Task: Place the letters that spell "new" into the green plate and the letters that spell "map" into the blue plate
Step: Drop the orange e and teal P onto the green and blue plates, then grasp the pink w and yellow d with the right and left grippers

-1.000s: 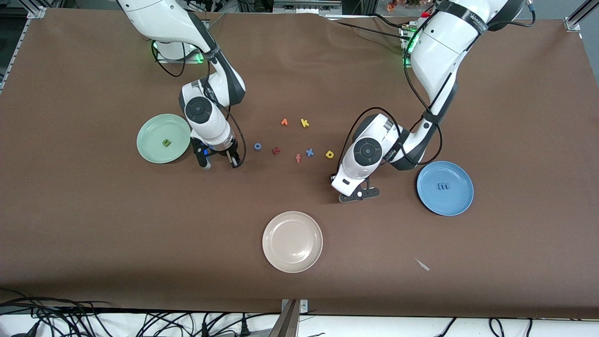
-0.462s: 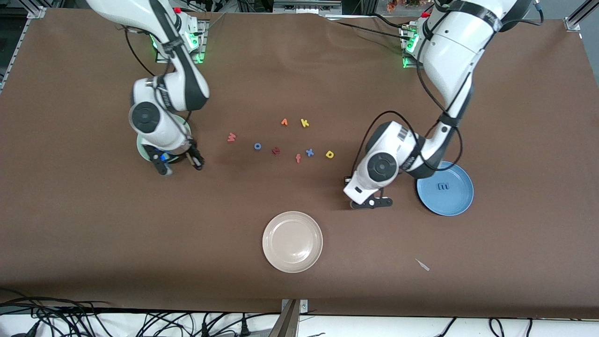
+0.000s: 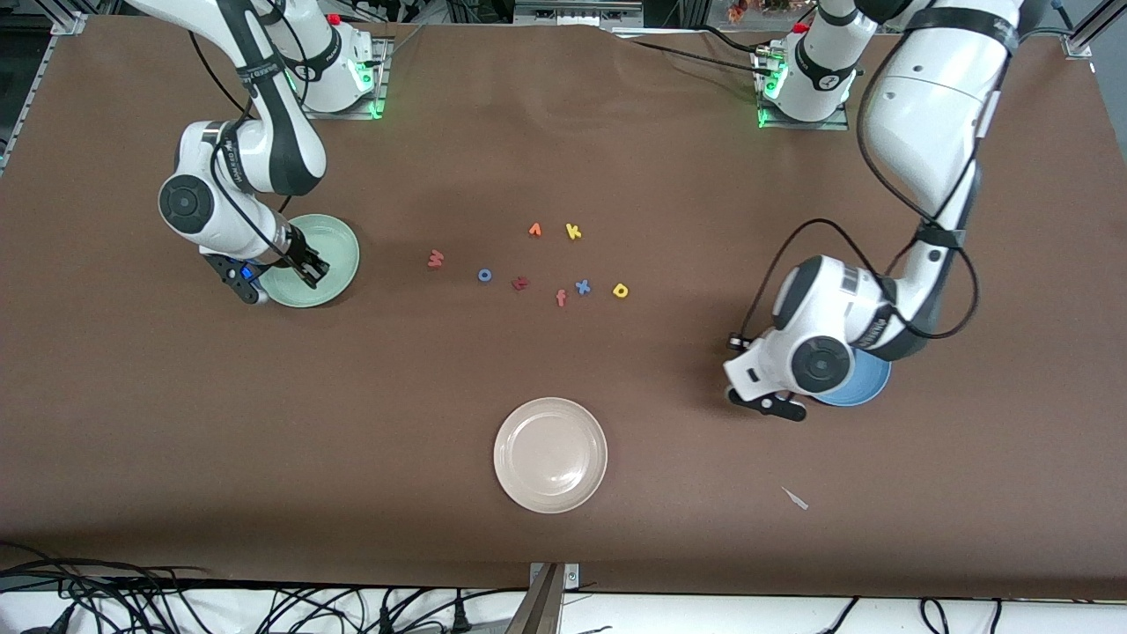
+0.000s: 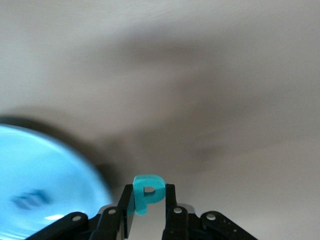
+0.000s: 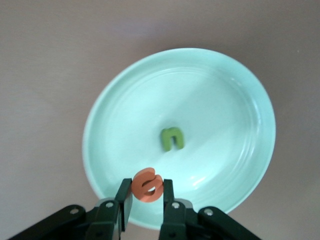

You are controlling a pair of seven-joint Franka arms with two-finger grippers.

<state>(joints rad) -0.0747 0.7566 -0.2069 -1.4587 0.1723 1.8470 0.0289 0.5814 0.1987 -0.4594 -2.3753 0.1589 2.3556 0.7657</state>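
- The beige plate (image 3: 550,454) lies nearest the front camera on the brown table (image 3: 264,423).
- The left gripper (image 4: 148,212), pinching the teal p (image 4: 147,194), hangs beside the blue plate (image 3: 867,387), which its wrist mostly hides from the front; the blue m (image 4: 30,199) inside is blurred.
- The right gripper (image 5: 146,202), clamped on the orange e (image 5: 147,185), hovers over the green plate (image 5: 225,100), which holds the green n (image 5: 172,138).
- The salmon w (image 3: 435,259) and yellow a (image 3: 621,291) lie mid-table with the spare letters.
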